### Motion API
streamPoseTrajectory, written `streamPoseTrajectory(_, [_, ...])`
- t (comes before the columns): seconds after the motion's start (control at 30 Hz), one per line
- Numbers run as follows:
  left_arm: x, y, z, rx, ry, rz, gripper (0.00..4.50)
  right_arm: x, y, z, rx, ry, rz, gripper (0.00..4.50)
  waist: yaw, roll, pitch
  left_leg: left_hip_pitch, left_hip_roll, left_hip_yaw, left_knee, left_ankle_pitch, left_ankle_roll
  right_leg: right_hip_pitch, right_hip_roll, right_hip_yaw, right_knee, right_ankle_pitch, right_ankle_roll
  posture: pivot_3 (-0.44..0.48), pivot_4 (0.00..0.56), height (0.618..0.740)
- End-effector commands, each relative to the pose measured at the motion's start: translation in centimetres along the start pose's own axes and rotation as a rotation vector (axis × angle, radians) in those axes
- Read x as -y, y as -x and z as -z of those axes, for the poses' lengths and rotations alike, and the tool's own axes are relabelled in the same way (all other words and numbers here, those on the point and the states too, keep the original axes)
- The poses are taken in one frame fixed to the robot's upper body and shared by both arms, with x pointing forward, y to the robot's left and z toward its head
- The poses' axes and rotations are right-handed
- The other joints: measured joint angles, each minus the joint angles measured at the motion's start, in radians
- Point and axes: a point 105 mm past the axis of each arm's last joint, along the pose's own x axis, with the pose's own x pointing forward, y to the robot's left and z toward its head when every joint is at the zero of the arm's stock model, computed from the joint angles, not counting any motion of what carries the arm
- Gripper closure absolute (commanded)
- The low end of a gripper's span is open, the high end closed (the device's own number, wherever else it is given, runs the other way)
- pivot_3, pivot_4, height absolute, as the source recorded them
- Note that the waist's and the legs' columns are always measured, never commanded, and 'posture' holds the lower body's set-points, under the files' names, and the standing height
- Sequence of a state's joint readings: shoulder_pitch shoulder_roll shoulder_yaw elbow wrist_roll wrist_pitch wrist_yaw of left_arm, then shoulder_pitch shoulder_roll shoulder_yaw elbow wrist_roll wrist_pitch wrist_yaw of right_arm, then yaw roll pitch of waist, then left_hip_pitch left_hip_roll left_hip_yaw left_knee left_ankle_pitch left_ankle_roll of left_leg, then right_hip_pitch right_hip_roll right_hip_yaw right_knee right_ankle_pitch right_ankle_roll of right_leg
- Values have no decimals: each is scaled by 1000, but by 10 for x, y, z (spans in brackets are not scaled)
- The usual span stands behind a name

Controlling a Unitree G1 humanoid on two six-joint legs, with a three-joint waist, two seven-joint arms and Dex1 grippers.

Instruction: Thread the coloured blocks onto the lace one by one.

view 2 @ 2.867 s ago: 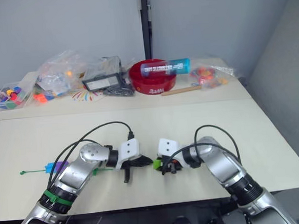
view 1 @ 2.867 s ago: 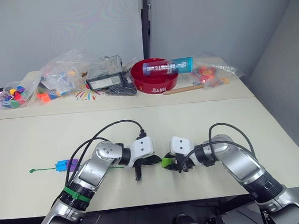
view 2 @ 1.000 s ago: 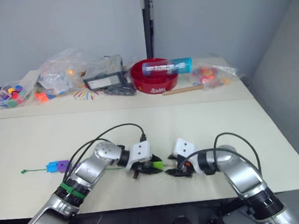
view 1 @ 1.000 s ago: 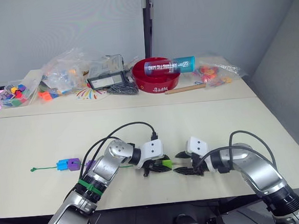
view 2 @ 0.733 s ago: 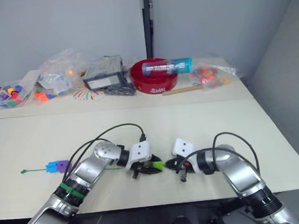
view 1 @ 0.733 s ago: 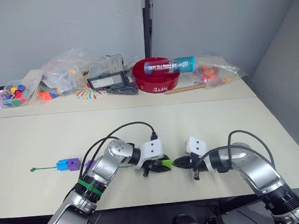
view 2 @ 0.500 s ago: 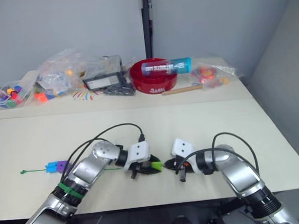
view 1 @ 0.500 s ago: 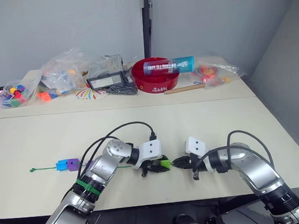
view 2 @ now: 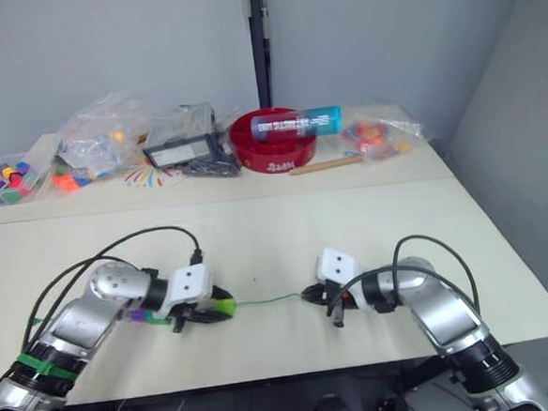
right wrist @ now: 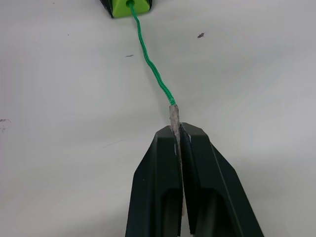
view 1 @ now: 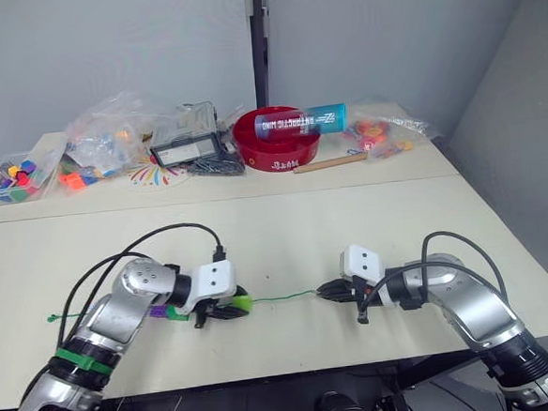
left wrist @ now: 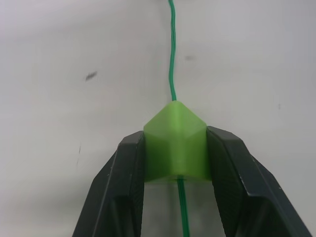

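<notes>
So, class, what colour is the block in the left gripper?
Light green block, clearest in the left wrist view.

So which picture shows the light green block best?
The left wrist view: the light green block sits close up, squeezed by the left gripper, with the lace running through it. The right wrist view shows its end, and the eye views a small speck.

Beige table [view 1: 370, 227]; lace [view 1: 280, 297], red bowl [view 1: 277, 139].
</notes>
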State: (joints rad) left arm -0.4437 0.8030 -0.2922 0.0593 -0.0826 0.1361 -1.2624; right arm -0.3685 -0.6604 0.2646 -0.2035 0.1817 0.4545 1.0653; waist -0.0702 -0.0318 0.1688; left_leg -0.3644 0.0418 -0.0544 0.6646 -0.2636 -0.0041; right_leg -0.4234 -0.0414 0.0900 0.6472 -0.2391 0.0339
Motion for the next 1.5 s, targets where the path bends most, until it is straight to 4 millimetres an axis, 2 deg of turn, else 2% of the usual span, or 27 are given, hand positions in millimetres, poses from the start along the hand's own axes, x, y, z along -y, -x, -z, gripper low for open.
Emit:
streamPoseTrajectory(0.03, [12,18,46,-145,95,7,3174,-6,7,-5,22,26,-19,4500,0,0,0,0,0,0,0,0,0,0,0,0,0,0,0,0,150,731])
streamPoseTrajectory(0.1, [14,33,61,-187,112,-4,3174,-10,11,-2,16,18,-32,4500,-1,0,0,1,0,1,0,0,0,0,0,0,0,0,0,0,150,731])
streamPoseTrajectory(0.33, [21,68,92,-276,153,-2,3174,-16,14,6,-19,21,-43,4500,-4,2,-1,10,2,4,-4,0,0,4,4,4,1,-6,4,0,150,731])
streamPoseTrajectory(0.47, [26,77,99,-285,184,3,3174,-12,13,7,-26,27,-24,4500,-5,4,-2,11,4,5,-4,0,0,4,6,5,2,-6,4,0,150,731])
streamPoseTrajectory(0.63, [38,98,115,-341,216,11,3174,-5,15,11,-48,44,2,4500,-10,6,-2,11,6,6,-5,-1,1,3,7,6,2,-6,3,0,150,731])
streamPoseTrajectory(0.9, [31,92,105,-266,194,-9,3174,-8,8,4,-17,54,-31,4500,-13,11,-2,11,6,6,-5,-1,1,2,8,6,2,-6,3,0,150,731])
streamPoseTrajectory(0.97, [29,92,103,-258,197,-11,2137,-8,6,2,-13,55,-32,4500,-8,11,-2,10,6,6,-5,-1,1,2,8,6,2,-6,3,0,150,731])
streamPoseTrajectory(1.17, [18,96,89,-292,148,-13,193,-13,1,-1,1,41,-40,4500,-1,11,-2,9,6,7,-5,-1,2,2,8,6,1,-6,2,0,150,731])
streamPoseTrajectory(1.3, [13,100,63,-288,132,28,89,-15,-4,-5,17,32,-40,4500,0,10,-1,6,6,6,-5,-1,2,0,8,6,1,-6,2,0,150,731])
streamPoseTrajectory(1.5, [13,115,55,-508,137,109,89,-14,-10,-10,38,29,-26,4500,2,3,2,1,6,5,-4,-1,2,-3,8,5,1,-4,-2,0,150,731])
